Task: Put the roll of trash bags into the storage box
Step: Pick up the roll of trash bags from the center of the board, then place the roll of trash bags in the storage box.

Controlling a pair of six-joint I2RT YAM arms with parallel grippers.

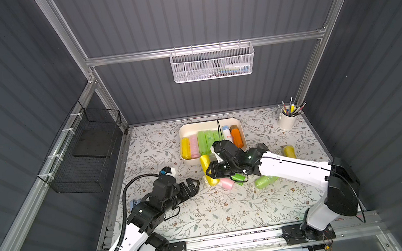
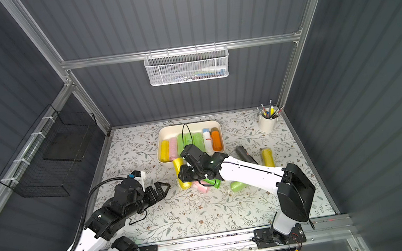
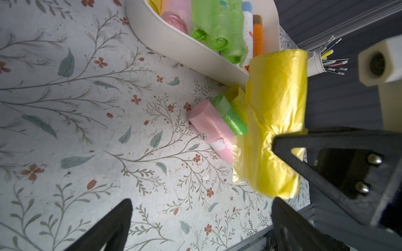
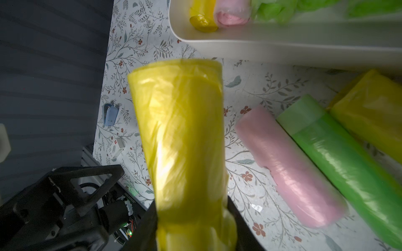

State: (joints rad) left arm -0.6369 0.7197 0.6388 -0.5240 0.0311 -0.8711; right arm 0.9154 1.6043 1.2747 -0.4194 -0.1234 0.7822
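Right gripper [image 1: 210, 173] is closed narrow on the yellow roll of trash bags [image 4: 180, 134], gripped toward one end. The longer part projects past the fingers. In both top views the roll sits at centre frame and appears lifted off the worktop [image 1: 205, 209]. It is just below the near wall of the storage box [image 1: 194, 126], not inside it.

Left gripper [image 1: 193, 184] is wide and empty, left of the roll and apart from it.

Pink roll [image 4: 289, 165] and green roll [image 4: 339, 160] lie side by side on the worktop.
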